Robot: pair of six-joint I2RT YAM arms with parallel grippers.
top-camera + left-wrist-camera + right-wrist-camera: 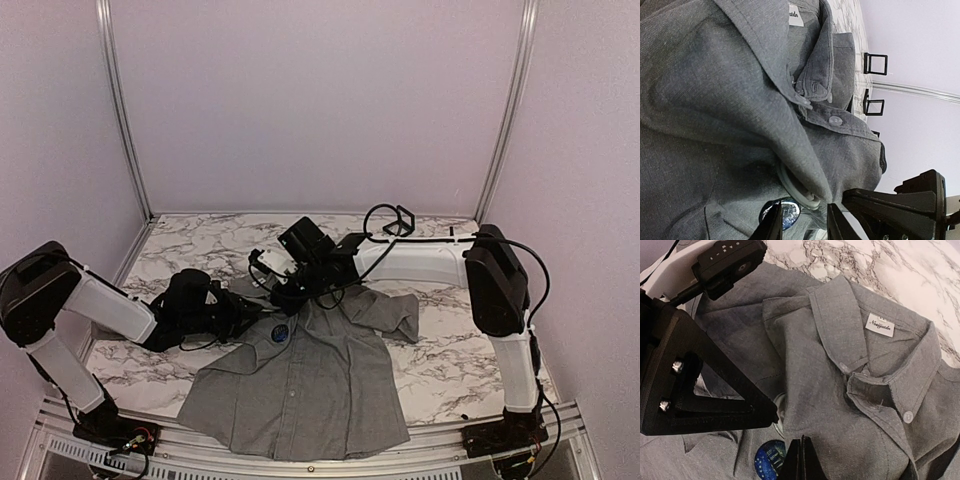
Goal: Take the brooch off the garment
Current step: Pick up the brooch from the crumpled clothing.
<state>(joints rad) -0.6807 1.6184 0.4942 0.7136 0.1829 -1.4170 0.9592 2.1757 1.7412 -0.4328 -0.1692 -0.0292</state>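
Grey garment (300,390) lies spread from the desk's near edge, hem nearest the arm bases, collar away. A little further up, on the chest, there's the brooch (281,333), a round blue disc sitting on the cloth. The left arm's jaws are beside it, partly open, at a raised ridge of fabric. Whether they actually pinch anything is hard to tell. A white ring (796,189) peeks from under that fold; what it is cannot be made out. The right arm's jaws are closed tight, fingers (801,460) pressed together just beside the brooch, all but their tips cut off by the frame edge. Beyond, the collar with its white label (880,325), then bare marbled desk (440,360).
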